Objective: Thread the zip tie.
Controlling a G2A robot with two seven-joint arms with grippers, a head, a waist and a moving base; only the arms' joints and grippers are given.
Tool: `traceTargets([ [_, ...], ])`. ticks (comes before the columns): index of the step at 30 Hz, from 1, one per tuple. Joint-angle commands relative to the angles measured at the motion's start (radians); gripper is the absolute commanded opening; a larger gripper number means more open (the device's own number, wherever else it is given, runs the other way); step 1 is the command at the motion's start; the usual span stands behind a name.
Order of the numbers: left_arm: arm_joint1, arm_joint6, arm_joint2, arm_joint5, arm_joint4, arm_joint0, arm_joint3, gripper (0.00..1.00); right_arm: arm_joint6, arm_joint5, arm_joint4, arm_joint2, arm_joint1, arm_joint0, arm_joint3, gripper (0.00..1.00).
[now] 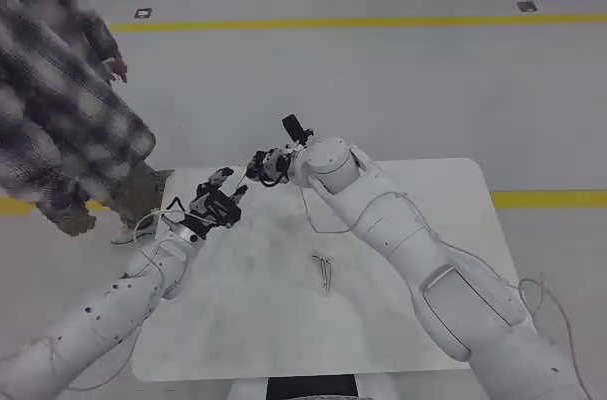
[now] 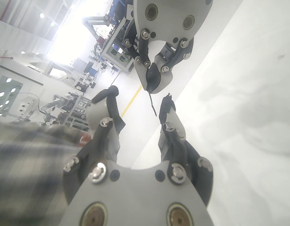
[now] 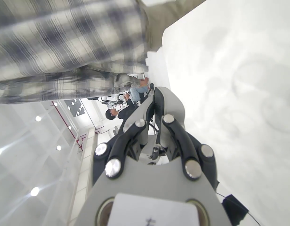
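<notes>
A thin black zip tie (image 2: 152, 103) sticks out from my right gripper (image 2: 151, 90), which is shut on it above the table's far-left part. In the right wrist view, that gripper (image 3: 153, 90) has its two fingers pressed together. My left gripper (image 2: 139, 95) faces it, open, and the tie's free tip hangs just in front of the gap between its fingers (image 2: 167, 102). From above, the left gripper (image 1: 230, 184) and right gripper (image 1: 259, 166) sit close together, tip to tip. I cannot make out the tie's head.
Several spare black zip ties (image 1: 324, 272) lie mid-table on the white table (image 1: 263, 330). A person in a plaid shirt (image 1: 53, 110) stands at the table's far-left corner, close to both grippers. A cable (image 1: 323, 222) trails beside the right arm.
</notes>
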Motion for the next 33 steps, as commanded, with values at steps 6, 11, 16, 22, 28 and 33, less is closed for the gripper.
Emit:
traceTargets([
  [6, 0.005, 0.001, 0.017, 0.001, 0.000, -0.011, 0.001, 0.23, 0.006, 0.000, -0.003, -0.005, -0.005, 0.005, 0.010, 0.00],
  [11, 0.006, -0.007, 0.021, -0.002, 0.000, -0.012, 0.002, 0.20, 0.014, 0.000, -0.005, -0.009, -0.009, 0.012, 0.018, 0.00],
  [16, 0.007, -0.006, 0.027, -0.001, 0.000, -0.016, 0.003, 0.17, 0.017, 0.000, -0.005, -0.009, -0.013, 0.015, 0.020, 0.00],
  [22, 0.010, -0.009, 0.038, 0.010, 0.000, -0.022, 0.004, 0.17, 0.023, 0.000, -0.010, -0.006, -0.013, 0.014, 0.015, 0.00],
  [28, 0.012, -0.019, 0.048, 0.017, 0.000, -0.025, 0.002, 0.17, 0.033, 0.000, -0.016, -0.002, -0.012, 0.010, 0.004, 0.00],
  [33, 0.015, -0.022, 0.051, 0.024, 0.000, -0.026, 0.000, 0.17, 0.042, 0.000, -0.023, 0.000, -0.010, 0.005, -0.007, 0.00],
])
